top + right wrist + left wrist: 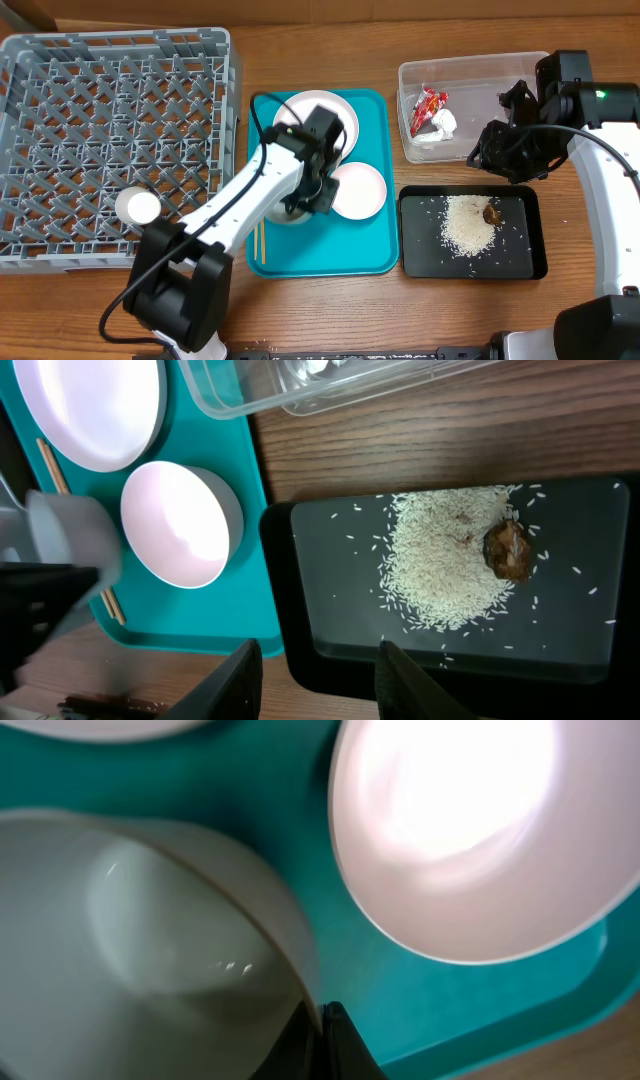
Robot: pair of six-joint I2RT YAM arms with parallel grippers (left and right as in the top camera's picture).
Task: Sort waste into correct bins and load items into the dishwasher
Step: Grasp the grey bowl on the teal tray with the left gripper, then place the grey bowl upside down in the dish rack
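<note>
My left gripper (318,193) (322,1018) is shut on the rim of a small bowl (150,920) (290,212), white inside, on the teal tray (375,250). Beside it sit a second small bowl (358,190) (480,830) (180,525) and a white plate (318,118) (90,410). Chopsticks (259,243) (112,605) lie on the tray's left side. My right gripper (492,152) (320,685) hangs open over the far edge of the black tray (525,262) (600,650), which holds rice (467,225) (450,560) and a brown scrap (492,212) (508,550). The clear tub (480,70) holds a red wrapper (428,106) and a tissue (444,124).
The grey dish rack (110,140) fills the left of the table, with one small round dish (137,207) at its front edge. The clear tub's wall (300,385) shows at the top of the right wrist view. Bare wood lies between the tub and the trays.
</note>
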